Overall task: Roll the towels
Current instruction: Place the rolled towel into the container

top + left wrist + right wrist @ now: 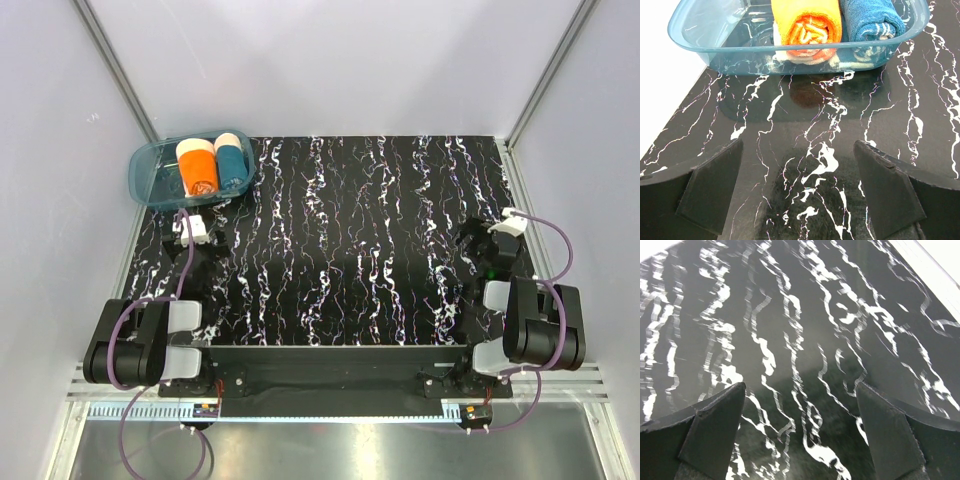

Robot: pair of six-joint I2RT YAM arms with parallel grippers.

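A rolled orange towel (197,166) and a rolled teal-blue towel (233,158) lie side by side in a clear blue plastic tub (152,170) at the table's far left. In the left wrist view the orange roll (807,25) and the blue roll (872,19) lie in the tub (700,42) just ahead. My left gripper (192,240) (800,192) is open and empty, just in front of the tub. My right gripper (482,248) (800,435) is open and empty over bare tabletop at the right.
The table top (360,230) is black marble with white veins. White enclosure walls stand at left, right and back, with metal frame posts (115,65). The arm bases sit on a black rail (340,365) at the near edge.
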